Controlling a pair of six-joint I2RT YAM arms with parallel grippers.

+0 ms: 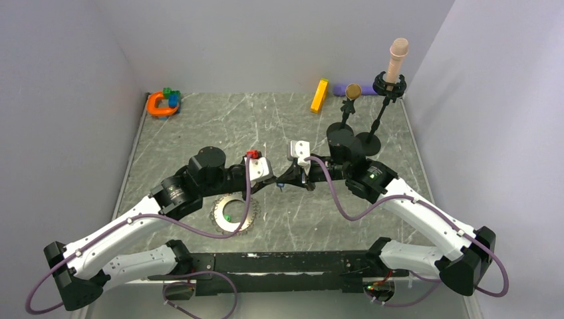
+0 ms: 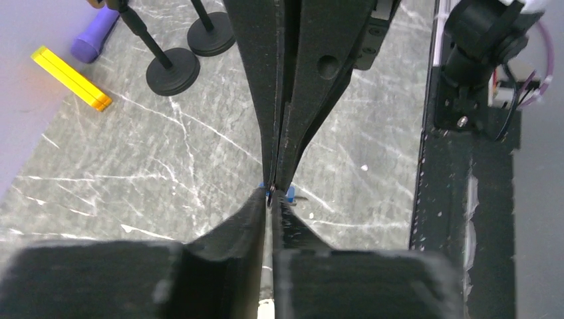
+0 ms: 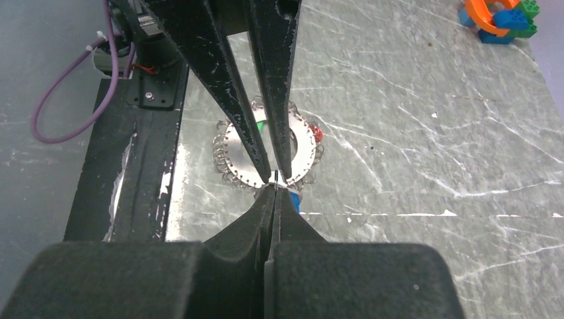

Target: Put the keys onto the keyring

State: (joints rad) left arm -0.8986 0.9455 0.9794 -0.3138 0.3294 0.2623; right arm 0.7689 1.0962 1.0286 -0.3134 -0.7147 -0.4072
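The keyring (image 1: 234, 212) (image 3: 302, 149), a flat silvery toothed ring, lies on the marble table in front of the left arm. A green key (image 3: 261, 123) and a red key (image 3: 317, 135) sit at its edge. My left gripper (image 1: 278, 185) (image 2: 273, 197) and right gripper (image 1: 286, 181) (image 3: 275, 191) meet tip to tip just right of the ring. The right is shut, the left slightly open. A blue key (image 2: 290, 195) (image 3: 293, 201) peeks out at the touching tips, and a thin metal loop shows between them. Most of that key is hidden by the fingers.
An orange horseshoe toy (image 1: 159, 104) with coloured blocks sits at the far left corner. A yellow bar (image 1: 319, 96) and a purple object (image 1: 341, 89) lie at the back. Two black stands (image 1: 352, 136) rise behind the right arm. The black base rail (image 1: 279, 262) runs along the near edge.
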